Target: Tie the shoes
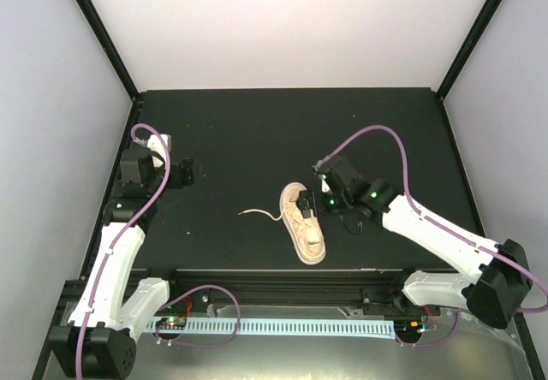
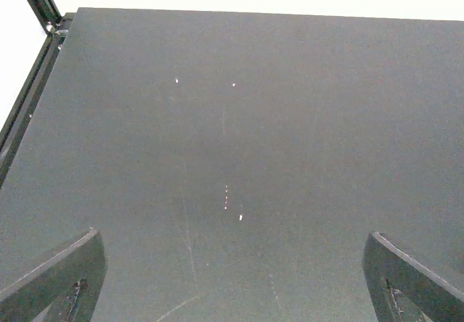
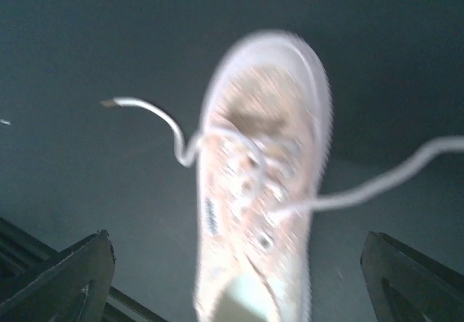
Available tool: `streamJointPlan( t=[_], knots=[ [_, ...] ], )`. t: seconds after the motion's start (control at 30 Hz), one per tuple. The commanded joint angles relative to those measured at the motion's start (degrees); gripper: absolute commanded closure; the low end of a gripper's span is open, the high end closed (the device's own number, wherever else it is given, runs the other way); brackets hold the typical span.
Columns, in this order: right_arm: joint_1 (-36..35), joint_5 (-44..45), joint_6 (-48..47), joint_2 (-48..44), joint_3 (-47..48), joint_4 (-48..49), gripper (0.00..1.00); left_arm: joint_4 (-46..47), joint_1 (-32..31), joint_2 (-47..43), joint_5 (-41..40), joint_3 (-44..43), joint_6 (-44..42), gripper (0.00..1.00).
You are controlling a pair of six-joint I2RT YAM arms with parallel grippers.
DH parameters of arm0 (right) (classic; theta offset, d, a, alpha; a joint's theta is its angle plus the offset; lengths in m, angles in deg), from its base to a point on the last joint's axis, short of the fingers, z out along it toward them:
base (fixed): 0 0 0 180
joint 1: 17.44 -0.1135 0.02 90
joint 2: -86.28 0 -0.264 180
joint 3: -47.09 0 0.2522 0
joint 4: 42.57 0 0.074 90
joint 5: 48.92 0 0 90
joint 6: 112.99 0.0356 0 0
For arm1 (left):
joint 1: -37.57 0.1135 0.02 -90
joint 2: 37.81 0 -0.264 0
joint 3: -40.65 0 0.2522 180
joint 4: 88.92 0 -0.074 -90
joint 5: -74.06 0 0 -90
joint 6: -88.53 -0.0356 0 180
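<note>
The shoe point(image 1: 304, 224) is one small pink-beige sneaker with a light sole, lying on the black table point(image 1: 257, 132) at the centre front. One cream lace point(image 1: 257, 215) trails left of it. My right gripper point(image 1: 310, 196) hovers over the shoe's far end. In the right wrist view it is open point(image 3: 235, 238), and the blurred shoe point(image 3: 257, 191) lies between and beyond its fingers. One lace end point(image 3: 148, 112) runs left and the other lace end point(image 3: 391, 177) runs right, both loose. My left gripper point(image 1: 181, 173) is open and empty at the far left. In the left wrist view point(image 2: 232, 238) only bare table shows.
A metal rail point(image 1: 274, 275) runs along the table's near edge just in front of the shoe. Black frame posts point(image 1: 98, 29) stand at the back corners, with pale walls on both sides.
</note>
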Motion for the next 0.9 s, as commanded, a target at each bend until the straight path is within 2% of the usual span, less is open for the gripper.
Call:
streamJointPlan(
  t=[0.0,0.1,0.23,0.3,0.57,0.87],
  knots=[
    [-0.69,-4.89,-10.09,5.96,6.27,3.76,0.05,0.66,-0.38,-0.22,0.22,-0.18,-0.29,0.01],
    [-4.57,-5.86,-14.31,13.65,11.15,6.05,0.13,0.44,-0.49,-0.24,-0.19,-0.18,-0.38,0.01],
    [-9.05,-5.26,-20.01,25.69,19.32,6.13,0.32,0.45,-0.48,-0.51,-0.42,0.04,-0.60,0.01],
    [-10.31,-4.44,-21.95,32.15,22.85,5.75,0.38,0.40,-0.58,-0.46,-0.46,0.03,-0.70,0.01],
    [-11.50,-0.21,-26.08,47.92,31.40,5.50,0.43,0.31,-0.67,-0.37,0.16,-0.01,-0.91,0.01],
    [-11.50,2.75,-28.49,53.12,33.35,5.86,0.56,0.31,-0.74,-0.46,0.55,-0.03,-0.78,0.01]
  ],
)
